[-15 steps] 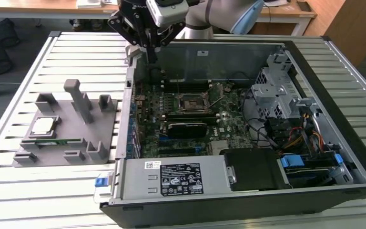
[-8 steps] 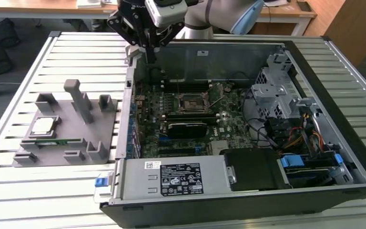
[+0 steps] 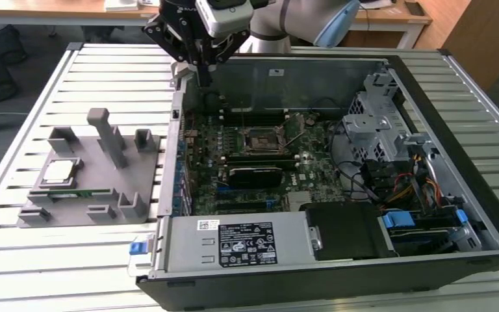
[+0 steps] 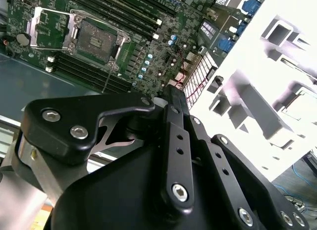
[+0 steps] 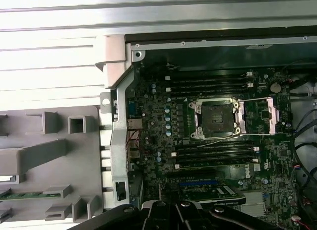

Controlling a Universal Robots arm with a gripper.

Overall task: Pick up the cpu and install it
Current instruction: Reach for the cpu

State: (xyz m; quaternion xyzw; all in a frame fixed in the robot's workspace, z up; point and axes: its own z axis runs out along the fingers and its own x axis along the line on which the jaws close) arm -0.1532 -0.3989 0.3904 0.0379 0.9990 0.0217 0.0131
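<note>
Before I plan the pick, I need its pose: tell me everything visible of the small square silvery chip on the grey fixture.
The small, flat, square cpu, silvery-white metal top with a thin darker rim, lies flat on the grey fixture, at the exterior view's left of the open computer case. Only the fixture touches it.

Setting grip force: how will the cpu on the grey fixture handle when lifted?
The cpu looks thin and flat, so probably light and stiff. Its smooth metal top may be slippery. Lying flat on the grey fixture, it shouldn't roll.
</note>
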